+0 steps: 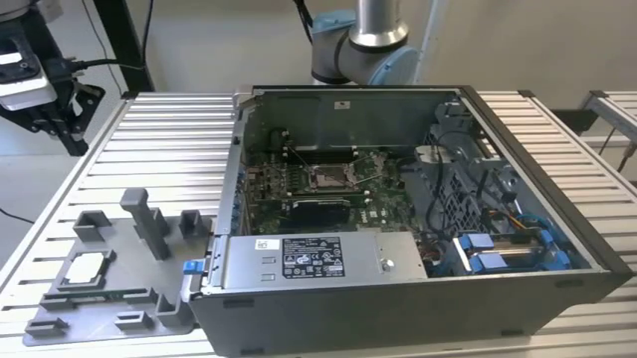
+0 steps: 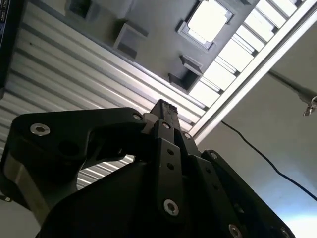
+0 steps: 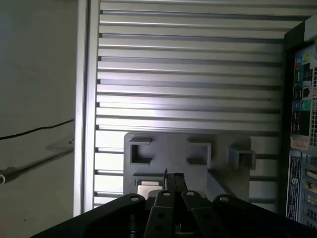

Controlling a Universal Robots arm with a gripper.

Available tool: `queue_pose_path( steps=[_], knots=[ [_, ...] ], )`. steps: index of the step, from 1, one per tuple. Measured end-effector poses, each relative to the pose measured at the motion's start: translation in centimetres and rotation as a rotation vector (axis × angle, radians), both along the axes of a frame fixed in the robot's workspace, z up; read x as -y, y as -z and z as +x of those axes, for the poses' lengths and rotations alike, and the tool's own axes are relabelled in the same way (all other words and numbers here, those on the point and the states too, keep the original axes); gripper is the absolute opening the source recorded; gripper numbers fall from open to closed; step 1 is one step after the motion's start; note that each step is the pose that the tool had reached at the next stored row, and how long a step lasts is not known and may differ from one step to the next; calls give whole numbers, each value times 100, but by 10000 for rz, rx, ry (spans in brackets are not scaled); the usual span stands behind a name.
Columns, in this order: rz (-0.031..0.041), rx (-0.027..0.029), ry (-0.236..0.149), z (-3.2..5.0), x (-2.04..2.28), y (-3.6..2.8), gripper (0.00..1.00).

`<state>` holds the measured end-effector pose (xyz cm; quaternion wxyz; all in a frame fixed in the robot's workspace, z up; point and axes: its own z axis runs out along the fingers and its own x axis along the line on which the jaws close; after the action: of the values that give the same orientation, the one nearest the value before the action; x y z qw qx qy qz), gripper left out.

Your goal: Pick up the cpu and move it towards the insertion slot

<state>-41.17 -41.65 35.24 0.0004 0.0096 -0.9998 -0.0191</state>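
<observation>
Slatted desk point(image 1: 169, 142) bore the tray point(image 1: 130, 287) holding the cpu point(image 1: 85, 268) — judged light, stiff, fragile, best taken by opposite edges — fingers point(image 2: 167, 119) closed, empty.

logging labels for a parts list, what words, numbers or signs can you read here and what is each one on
No text can be read; all the print that shows is too small or blurred.
black label on the power supply: unreadable
small white sticker beside it: unreadable
white sticker on the back wall of the case: unreadable
port markings on the case in the first wrist view: unreadable
</observation>
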Motion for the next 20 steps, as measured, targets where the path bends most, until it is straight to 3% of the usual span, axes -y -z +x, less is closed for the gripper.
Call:
queue_pose_path(
  steps=[7, 20],
  knots=[
    [0, 0, 1, -96, 117, 3, 0],
    [0, 0, 0, -158, 408, 12, 0]
  ],
)
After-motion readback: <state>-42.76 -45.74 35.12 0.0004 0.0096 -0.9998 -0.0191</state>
